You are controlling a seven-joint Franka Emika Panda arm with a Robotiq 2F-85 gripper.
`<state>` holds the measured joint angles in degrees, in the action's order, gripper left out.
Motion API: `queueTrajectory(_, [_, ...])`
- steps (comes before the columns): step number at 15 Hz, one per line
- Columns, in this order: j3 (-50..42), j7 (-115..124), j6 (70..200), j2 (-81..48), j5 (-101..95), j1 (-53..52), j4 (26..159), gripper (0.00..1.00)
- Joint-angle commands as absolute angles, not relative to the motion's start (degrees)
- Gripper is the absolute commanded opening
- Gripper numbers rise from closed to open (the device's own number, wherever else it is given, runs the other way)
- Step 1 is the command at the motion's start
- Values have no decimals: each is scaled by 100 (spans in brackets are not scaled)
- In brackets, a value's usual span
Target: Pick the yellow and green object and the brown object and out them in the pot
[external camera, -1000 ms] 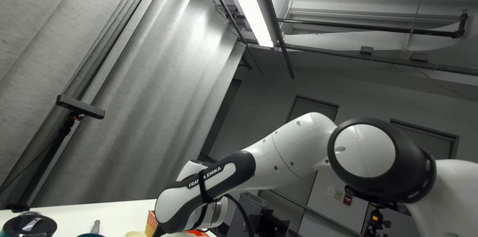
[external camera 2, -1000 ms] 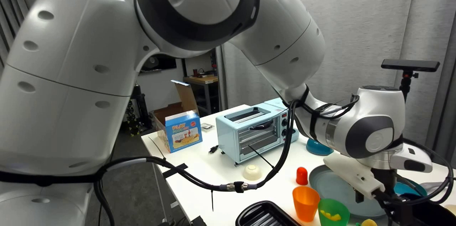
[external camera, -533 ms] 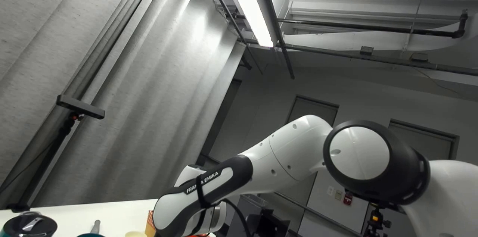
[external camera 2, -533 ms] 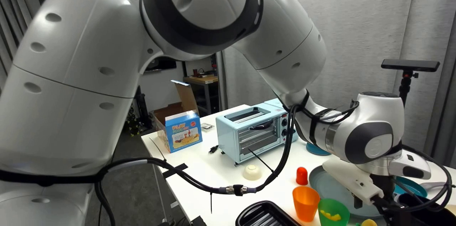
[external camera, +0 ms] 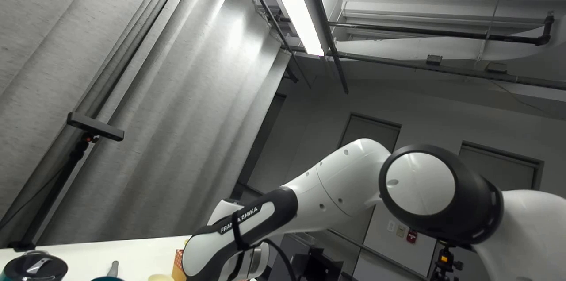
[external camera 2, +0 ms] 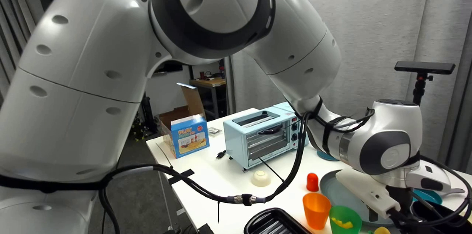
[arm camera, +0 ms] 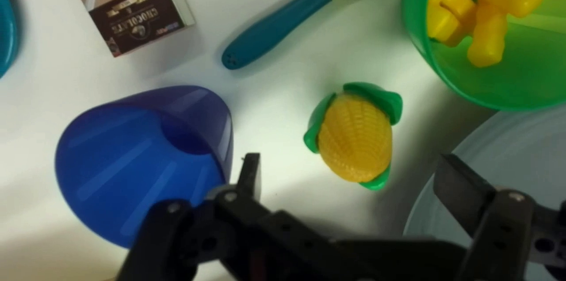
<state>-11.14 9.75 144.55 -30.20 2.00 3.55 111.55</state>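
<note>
In the wrist view a yellow corn cob with green husk leaves (arm camera: 356,137), the yellow and green object, rests on the white table. My gripper (arm camera: 351,175) is wide open, one jaw towards each side of the corn, and nothing is between the pads. Farther up lies the brown chocolate box (arm camera: 141,11), apart from the gripper. An exterior view shows a teal pot with a black lid (external camera: 35,267), cut off by the frame. The arm's hand leans over the plate, with its fingertips below the frame; only the top of the corn (external camera 2: 381,230) shows beside it.
A blue cup (arm camera: 141,170) is close beside the left jaw. Under the right jaw is a grey plate (arm camera: 526,157). A green cup of yellow pieces (arm camera: 530,64) and a blue-handled utensil (arm camera: 274,26) are near the corn. An orange cup (external camera 2: 316,210) and a black tray (external camera 2: 274,223) stand nearby.
The arm has come down a little, and its hand sits lower over the table in the exterior views. The gripper stays open and the table objects have not moved.
</note>
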Motion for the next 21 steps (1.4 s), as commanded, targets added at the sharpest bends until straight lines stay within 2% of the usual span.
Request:
queueTrajectory(1, [-1150,1175,14343,-3037,38,363,11160,100])
queueTrajectory(12, [-1147,1201,14293,-3087,44,351,11136,99])
queueTrajectory(13, [-1148,1204,14312,-3082,36,342,11166,75])
queueTrajectory(15, [-1153,1198,14278,-3104,29,348,11108,70])
queueTrajectory(21, [-1168,1212,14269,-3114,11,338,11094,24])
